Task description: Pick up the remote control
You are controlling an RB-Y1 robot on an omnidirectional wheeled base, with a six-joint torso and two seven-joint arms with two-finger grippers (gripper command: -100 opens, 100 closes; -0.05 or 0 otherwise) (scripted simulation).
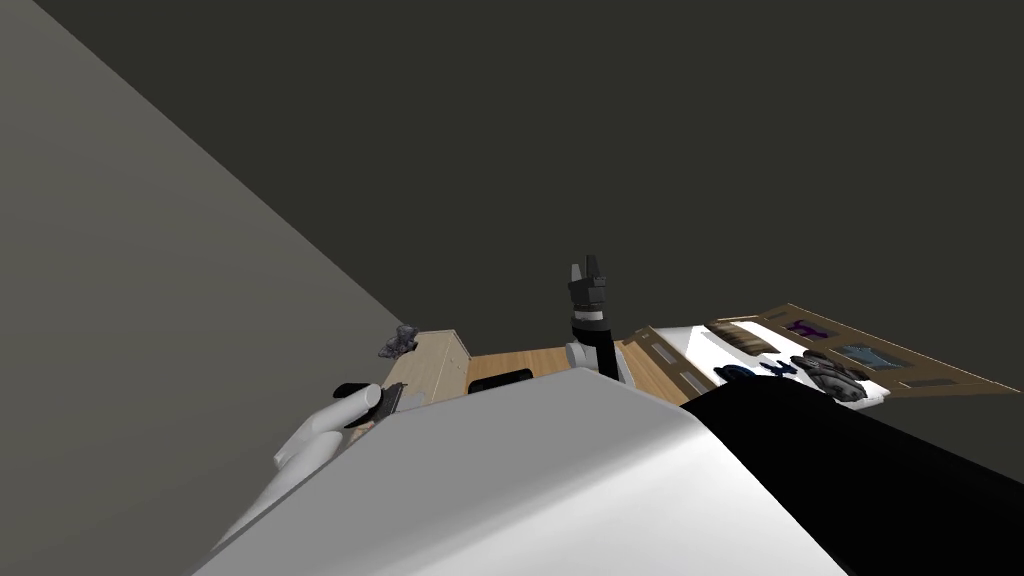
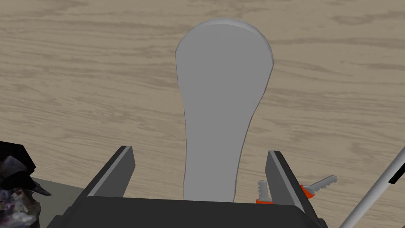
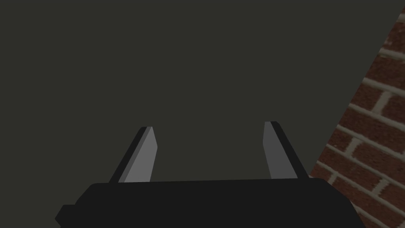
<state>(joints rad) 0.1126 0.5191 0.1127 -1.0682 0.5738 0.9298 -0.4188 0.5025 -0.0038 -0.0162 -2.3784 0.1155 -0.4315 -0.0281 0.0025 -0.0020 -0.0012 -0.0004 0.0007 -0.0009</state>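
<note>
The remote control (image 2: 223, 99), a plain grey paddle shape, lies flat on the pale wood bench (image 2: 79, 79); its narrow end sits between the fingers of the left end effector (image 2: 199, 150), which stand wide apart, touching neither side; orange-headed keys (image 2: 320, 185) lie just beside one finger; the right end effector (image 3: 209, 126) is raised, fingers spread, empty.

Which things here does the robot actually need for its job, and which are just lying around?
For the job: grey remote control on the wooden top; left hand, open, a finger either side of it.

Just lying about: keys with orange heads; dark crumpled object; thin white rod. Right hand idle, open, raised.
</note>
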